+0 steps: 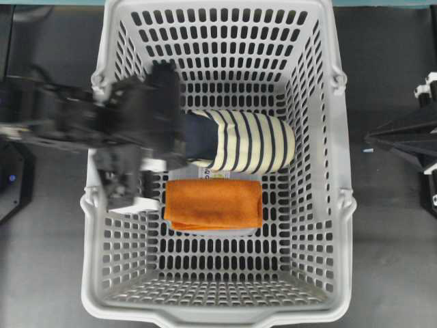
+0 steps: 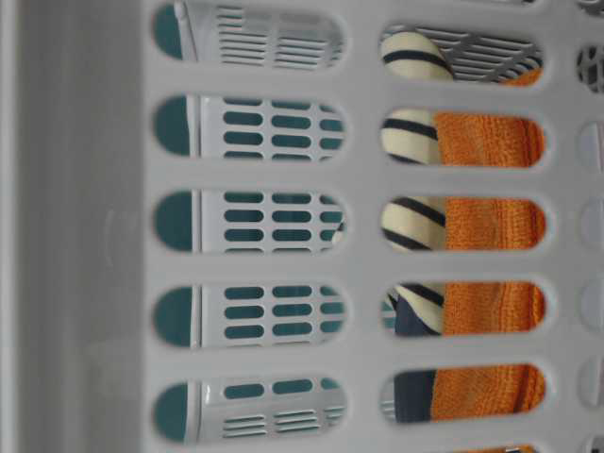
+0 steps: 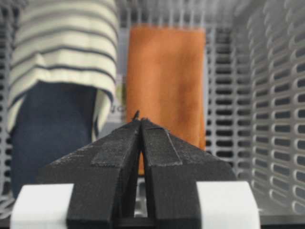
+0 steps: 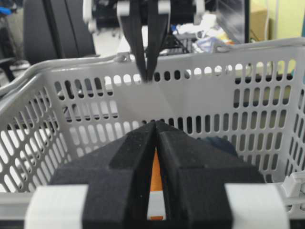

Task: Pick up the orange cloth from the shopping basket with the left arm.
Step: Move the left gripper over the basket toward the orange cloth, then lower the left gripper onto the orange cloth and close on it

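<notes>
The orange cloth (image 1: 214, 203) lies folded flat on a pale, labelled item in the light grey shopping basket (image 1: 345, 205), just in front of the striped slipper. It also shows in the left wrist view (image 3: 167, 81) and through the wall slots in the table-level view (image 2: 491, 226). My left gripper (image 1: 176, 142) is blurred, over the basket's left wall and inside the basket. In the left wrist view it (image 3: 141, 120) is shut and empty, above and short of the cloth's near end. My right gripper (image 1: 372, 134) is shut and empty (image 4: 155, 124), outside the basket's right wall.
A navy and cream striped slipper (image 1: 246, 141) lies beside the cloth, a small gap away from its far edge; it also shows in the left wrist view (image 3: 62, 52). The basket's slotted walls (image 3: 276, 95) rise on all sides. The dark table (image 1: 389, 260) surrounds the basket.
</notes>
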